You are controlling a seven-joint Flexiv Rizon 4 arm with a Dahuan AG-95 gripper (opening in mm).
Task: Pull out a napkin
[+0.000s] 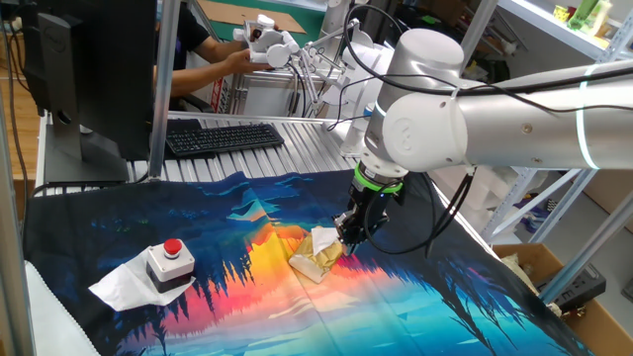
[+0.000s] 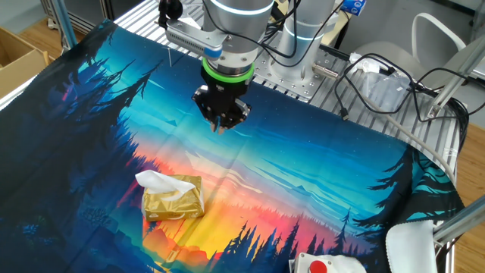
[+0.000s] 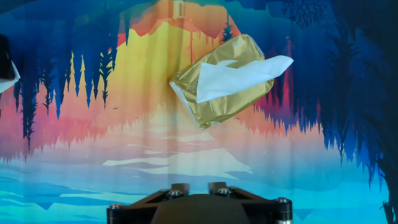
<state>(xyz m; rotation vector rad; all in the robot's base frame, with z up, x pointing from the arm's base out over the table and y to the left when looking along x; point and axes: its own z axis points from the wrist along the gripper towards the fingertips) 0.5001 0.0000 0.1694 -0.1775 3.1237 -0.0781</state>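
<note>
A gold tissue pack [image 1: 315, 265] lies on the colourful cloth, with a white napkin [image 1: 324, 240] sticking out of its top slot. It also shows in the other fixed view [image 2: 176, 201] with the napkin [image 2: 154, 180] at its left end, and in the hand view [image 3: 217, 99] with the napkin [image 3: 242, 78] pointing right. My gripper [image 2: 220, 125] hangs above the cloth, clear of the pack and in front of it, and holds nothing. Its fingers look closed together. In the hand view the fingertips show at the bottom edge.
A grey box with a red button [image 1: 170, 261] sits on a white paper at the cloth's left; it also shows in the other fixed view [image 2: 318, 266]. A keyboard [image 1: 223, 136], a monitor and a person are behind the table. Cables [image 2: 379, 76] lie at the side.
</note>
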